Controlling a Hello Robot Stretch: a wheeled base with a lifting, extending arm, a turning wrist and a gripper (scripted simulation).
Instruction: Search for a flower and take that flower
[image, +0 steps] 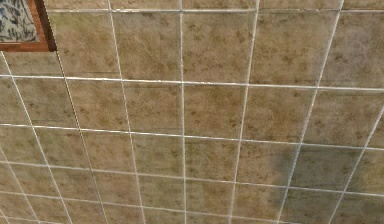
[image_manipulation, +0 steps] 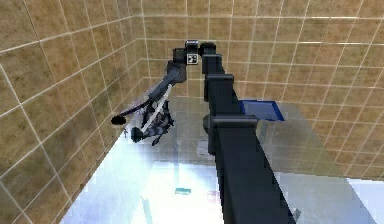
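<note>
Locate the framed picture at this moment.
The framed picture hangs on the brown tiled wall, in the forward view's top left corner, cut off by the edges.

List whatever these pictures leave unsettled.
Forward view: the framed picture is cut off by the top-left corner.
Arm side view: the blue object is partly hidden behind the arm.
Arm side view: whether the gripper holds anything cannot be told; its far end is too small.

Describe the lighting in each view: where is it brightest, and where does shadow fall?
Forward view: the tiled wall is evenly lit, apart from a grey shadow over its lower right. Arm side view: the pale surface below the arm is brightest, with a glossy sheen near the bottom middle; the arm reads as a dark shape against it, and the brown walls are dimmer.
</note>
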